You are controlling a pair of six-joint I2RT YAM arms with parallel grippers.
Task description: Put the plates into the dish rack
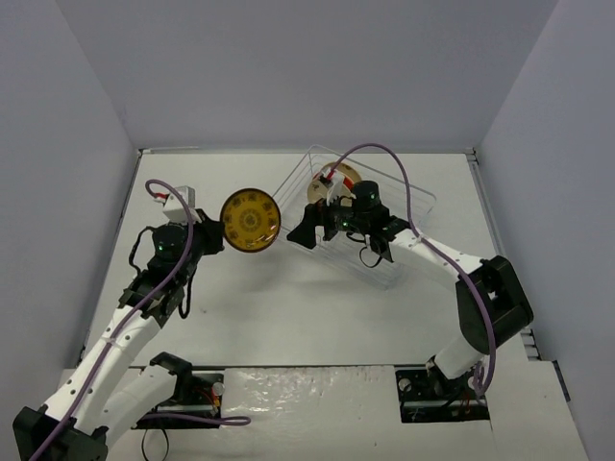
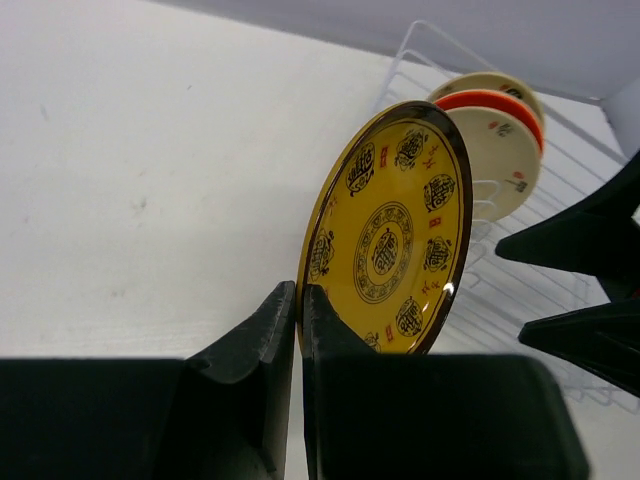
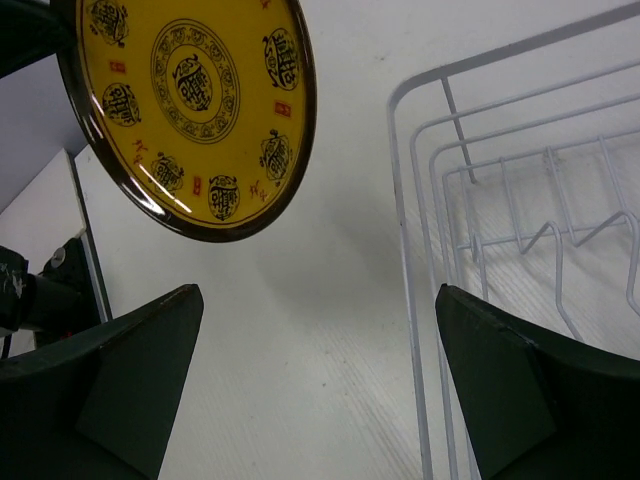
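My left gripper point(image 1: 213, 236) is shut on the rim of the yellow plate with the dark brown pattern point(image 1: 251, 220) and holds it on edge above the table, left of the dish rack point(image 1: 413, 206). The plate also shows in the left wrist view point(image 2: 390, 232) and the right wrist view point(image 3: 185, 105). My right gripper point(image 1: 309, 229) is open and empty just right of that plate, at the rack's left end point(image 3: 420, 200). In the rack stand a cream plate with brown motifs point(image 2: 505, 160), an orange-red plate point(image 2: 485, 101) and another cream plate point(image 2: 490, 83).
Grey walls close the table on three sides. The rack's zigzag prongs point(image 3: 560, 240) stand free at its near end. The arm bases sit on a white plate point(image 1: 307, 403) at the near edge.
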